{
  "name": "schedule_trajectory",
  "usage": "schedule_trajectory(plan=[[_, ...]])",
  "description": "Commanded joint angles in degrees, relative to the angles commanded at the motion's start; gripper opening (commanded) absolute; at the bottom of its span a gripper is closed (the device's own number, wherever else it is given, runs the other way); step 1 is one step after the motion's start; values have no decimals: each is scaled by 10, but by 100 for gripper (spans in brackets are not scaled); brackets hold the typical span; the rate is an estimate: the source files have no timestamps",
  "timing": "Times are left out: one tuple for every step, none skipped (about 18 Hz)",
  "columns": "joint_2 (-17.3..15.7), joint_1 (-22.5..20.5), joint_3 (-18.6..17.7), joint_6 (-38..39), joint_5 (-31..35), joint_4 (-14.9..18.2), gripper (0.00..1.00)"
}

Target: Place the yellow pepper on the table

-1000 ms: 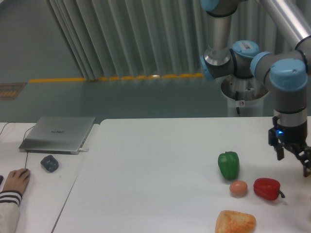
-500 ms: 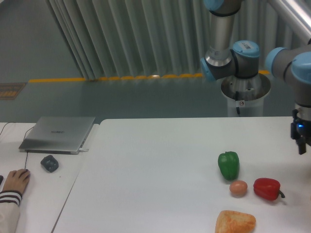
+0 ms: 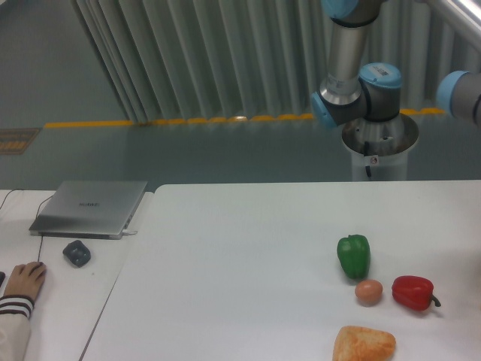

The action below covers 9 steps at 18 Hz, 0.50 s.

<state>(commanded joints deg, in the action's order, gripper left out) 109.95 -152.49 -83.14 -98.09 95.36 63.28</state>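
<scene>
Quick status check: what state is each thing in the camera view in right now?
Green pepper: upright on the table.
Red pepper: lying on its side.
Egg: resting between the peppers.
Bread roll: at the front edge.
Laptop: closed.
Yellow pepper: not visible.
Gripper: out of frame.

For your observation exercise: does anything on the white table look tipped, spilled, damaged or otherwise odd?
Nothing stands out. The green pepper stands upright; the red pepper, the egg and the bread roll lie intact on the table. No yellow pepper and no gripper are in view.
</scene>
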Motion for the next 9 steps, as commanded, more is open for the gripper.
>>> schedule_trajectory(plan=[[0,-5,0,-1,0,0,100],[0,-12,0,-4,-1,-1,100],[1,-18,-3,-13,-1,-3,100],[4,-24,-5,-35,0,-6,100],[9,-32,-4,-68,-1,-5,100],[11,-39,-5,-95,-1,-5,100],[17,-42,-6,-111,0,-6,100],[20,-44,-7,-119,1,-9,100],[25,-47,-7,-120,2,-10,100]])
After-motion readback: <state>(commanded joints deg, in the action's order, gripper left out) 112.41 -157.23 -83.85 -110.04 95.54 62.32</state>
